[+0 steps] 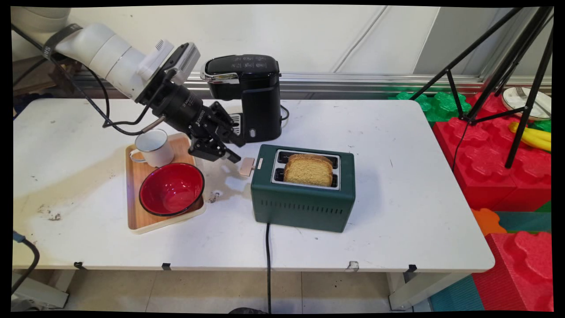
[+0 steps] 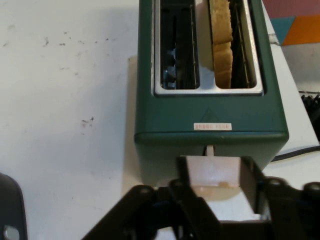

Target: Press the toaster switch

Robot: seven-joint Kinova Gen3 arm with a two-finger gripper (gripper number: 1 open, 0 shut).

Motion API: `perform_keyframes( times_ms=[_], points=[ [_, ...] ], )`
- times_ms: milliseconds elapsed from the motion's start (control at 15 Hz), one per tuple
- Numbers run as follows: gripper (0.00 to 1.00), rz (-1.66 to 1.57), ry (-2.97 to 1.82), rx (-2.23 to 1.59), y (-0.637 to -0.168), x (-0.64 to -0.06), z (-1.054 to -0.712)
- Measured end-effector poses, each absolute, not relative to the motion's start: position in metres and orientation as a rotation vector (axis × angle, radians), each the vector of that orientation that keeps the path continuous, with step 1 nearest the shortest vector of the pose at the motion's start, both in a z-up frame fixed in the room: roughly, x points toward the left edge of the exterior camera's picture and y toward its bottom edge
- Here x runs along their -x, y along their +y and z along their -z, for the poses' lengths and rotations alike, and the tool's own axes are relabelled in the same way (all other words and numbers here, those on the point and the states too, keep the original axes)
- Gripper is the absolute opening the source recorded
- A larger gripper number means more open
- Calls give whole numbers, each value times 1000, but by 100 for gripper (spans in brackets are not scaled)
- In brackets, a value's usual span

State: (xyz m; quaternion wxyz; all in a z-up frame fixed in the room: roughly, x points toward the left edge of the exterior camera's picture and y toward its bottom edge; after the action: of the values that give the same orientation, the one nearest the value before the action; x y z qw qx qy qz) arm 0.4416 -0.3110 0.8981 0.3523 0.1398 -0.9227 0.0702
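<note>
My jaws are open just short of the toaster's lever.

I am close to the beige lever (image 2: 214,172) at the green toaster's (image 1: 302,207) 9 o'clock end, bread (image 1: 308,170) sitting in one slot; on the surface (image 1: 397,212), a tray (image 1: 134,176) with bowl (image 1: 171,189) and mug (image 1: 153,148) is lying at my 8 o'clock, and a coffee machine (image 1: 258,97) is standing at 1 o'clock.

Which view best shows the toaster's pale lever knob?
The hand view: the pale lever knob sits large between the gripper fingers, below the green toaster. The main view shows it small at the toaster's left end, just off the fingertips.
</note>
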Motion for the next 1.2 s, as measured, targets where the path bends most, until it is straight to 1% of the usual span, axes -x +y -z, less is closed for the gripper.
perform_keyframes(
  times_ms=[1200],
  points=[
    [0,-149,-2391,-384,-312,-426,-874]
  ],
)
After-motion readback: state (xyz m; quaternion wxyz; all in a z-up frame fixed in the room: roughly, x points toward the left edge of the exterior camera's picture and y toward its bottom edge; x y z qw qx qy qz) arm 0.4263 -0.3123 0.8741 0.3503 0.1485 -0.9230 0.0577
